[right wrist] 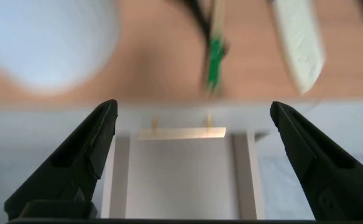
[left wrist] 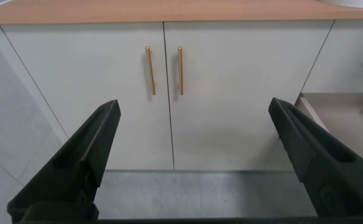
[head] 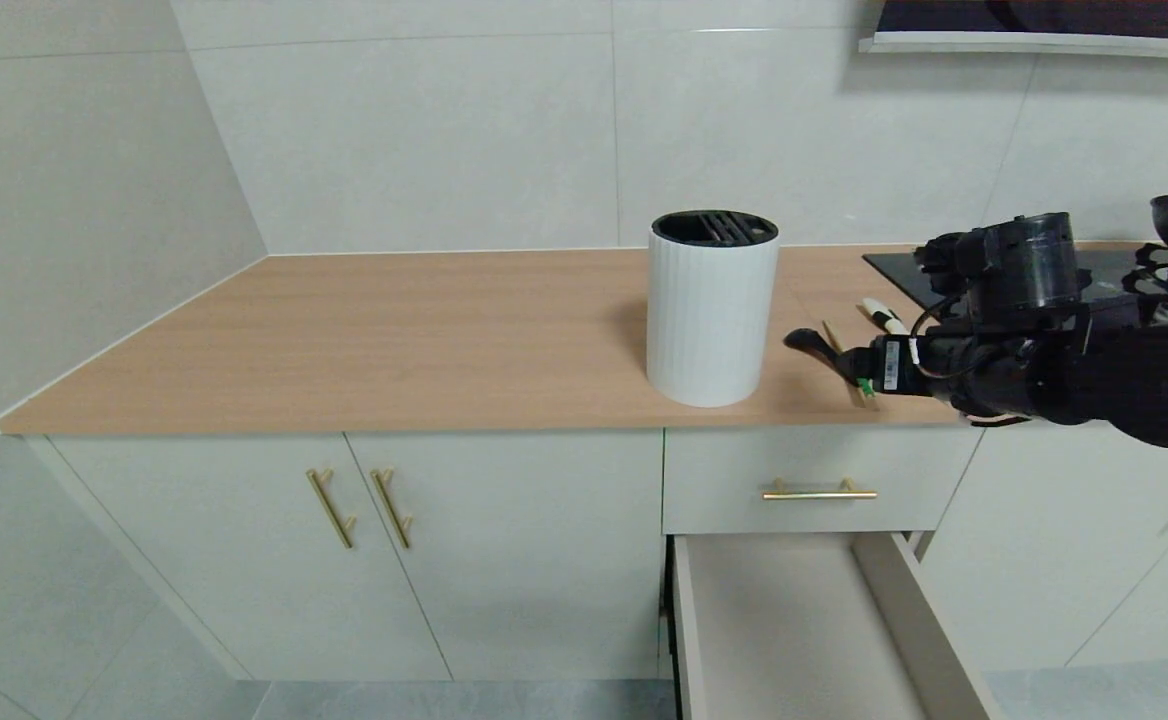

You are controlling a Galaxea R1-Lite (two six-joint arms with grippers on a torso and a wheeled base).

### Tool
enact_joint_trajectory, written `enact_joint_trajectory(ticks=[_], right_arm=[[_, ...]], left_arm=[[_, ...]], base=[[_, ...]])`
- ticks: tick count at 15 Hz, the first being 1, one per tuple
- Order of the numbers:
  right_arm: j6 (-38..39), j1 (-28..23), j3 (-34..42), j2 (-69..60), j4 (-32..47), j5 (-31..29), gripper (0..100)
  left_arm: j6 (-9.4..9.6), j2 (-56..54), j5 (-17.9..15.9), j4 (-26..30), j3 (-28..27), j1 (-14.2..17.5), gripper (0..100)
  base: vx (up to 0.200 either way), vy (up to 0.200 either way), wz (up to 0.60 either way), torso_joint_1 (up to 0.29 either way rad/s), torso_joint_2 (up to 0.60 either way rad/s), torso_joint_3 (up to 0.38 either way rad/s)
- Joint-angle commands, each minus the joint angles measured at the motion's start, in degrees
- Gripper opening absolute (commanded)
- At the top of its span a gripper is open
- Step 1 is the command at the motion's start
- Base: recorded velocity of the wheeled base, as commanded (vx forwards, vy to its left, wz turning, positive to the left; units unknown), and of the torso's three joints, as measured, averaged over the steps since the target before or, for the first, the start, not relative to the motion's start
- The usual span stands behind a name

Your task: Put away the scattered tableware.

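Your right tool [right wrist: 192, 107] was released, its fingers spread wide with nothing between them, poised over the front edge of the wooden surface [head: 394, 340]. Just beyond it lay the scattered tableware: a wooden stick with a green end [right wrist: 214, 59], a black utensil [head: 806, 341] beside it, and a white-handled piece [right wrist: 299, 46] slightly apart. A white ribbed holder [head: 712, 310] stood upright near them. Below, one drawer [head: 784, 620] was pulled out. Your left tool [left wrist: 193, 104], likewise released, faced the cabinet doors [left wrist: 231, 99].
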Motion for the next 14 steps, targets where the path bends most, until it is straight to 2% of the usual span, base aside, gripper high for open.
enact_joint_trajectory(ticks=[1, 4, 7, 10, 14], right_arm=[[1.55, -0.93, -1.35, 4.28, -0.28, 0.01, 100], [2.34, -1.55, -1.79, 7.97, -5.64, -0.26, 100], [2.43, -2.34, -2.32, 11.4, -5.99, -0.35, 100], [1.9, -2.86, -2.05, 14.12, -11.71, -0.61, 100], [1.9, -3.22, -2.14, 14.56, -12.06, -0.61, 100]], left_arm=[[-0.01, 0.02, 0.02, -0.01, 0.0, 0.0, 100], [-0.01, 0.02, 0.02, -0.01, 0.0, 0.0, 100], [-0.01, 0.02, 0.02, -0.01, 0.0, 0.0, 100], [-0.01, 0.02, 0.02, -0.01, 0.0, 0.0, 100], [-0.01, 0.02, 0.02, -0.01, 0.0, 0.0, 100]], base=[[0.0, 0.0, 0.0, 0.0, 0.0, 0.0], [0.0, 0.0, 0.0, 0.0, 0.0, 0.0], [0.0, 0.0, 0.0, 0.0, 0.0, 0.0], [0.0, 0.0, 0.0, 0.0, 0.0, 0.0], [0.0, 0.0, 0.0, 0.0, 0.0, 0.0]])
